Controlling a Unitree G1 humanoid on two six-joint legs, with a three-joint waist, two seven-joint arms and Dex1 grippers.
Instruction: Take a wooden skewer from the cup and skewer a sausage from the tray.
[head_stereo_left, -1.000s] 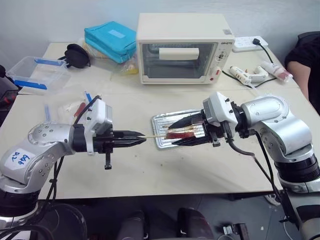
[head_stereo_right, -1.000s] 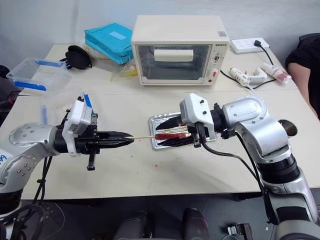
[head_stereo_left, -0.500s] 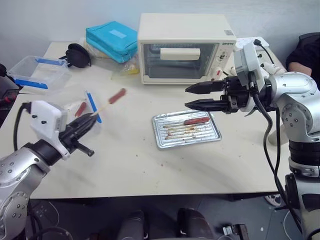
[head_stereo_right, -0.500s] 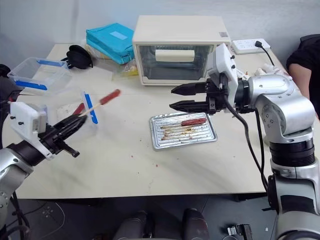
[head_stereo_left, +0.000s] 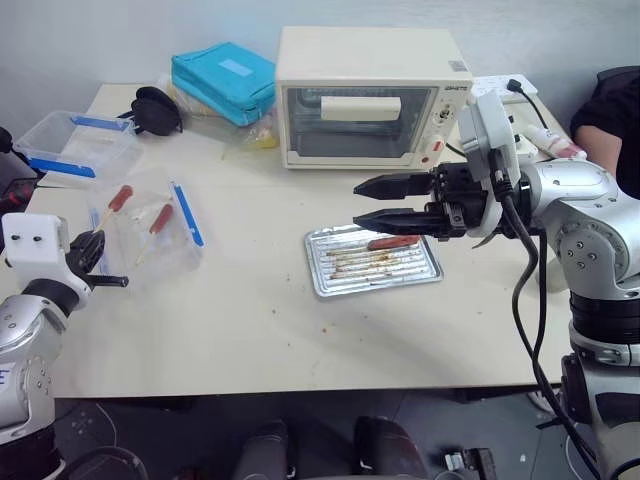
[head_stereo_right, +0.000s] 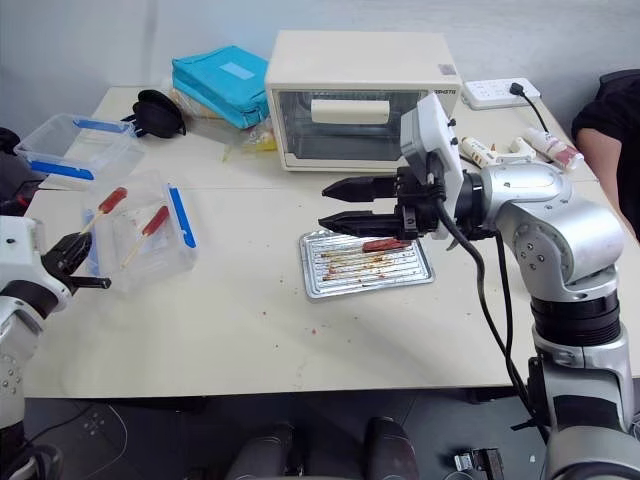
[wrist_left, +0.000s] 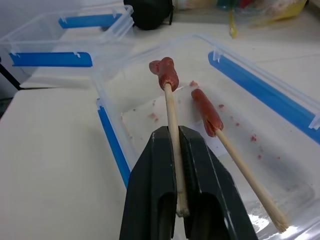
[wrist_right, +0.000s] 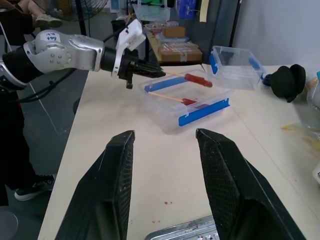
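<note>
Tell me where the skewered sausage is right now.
The sausage sits on the wooden skewer gripped by the left pincer, over the clear plastic container at the table's left, beside another skewered sausage.

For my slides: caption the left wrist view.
Left gripper holds a skewered sausage over a clear container with another inside.

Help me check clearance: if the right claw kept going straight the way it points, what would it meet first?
Nothing close: the open right claw points across bare table. Farther along that line sit the clear plastic container and left claw; depth is uncertain.
</note>
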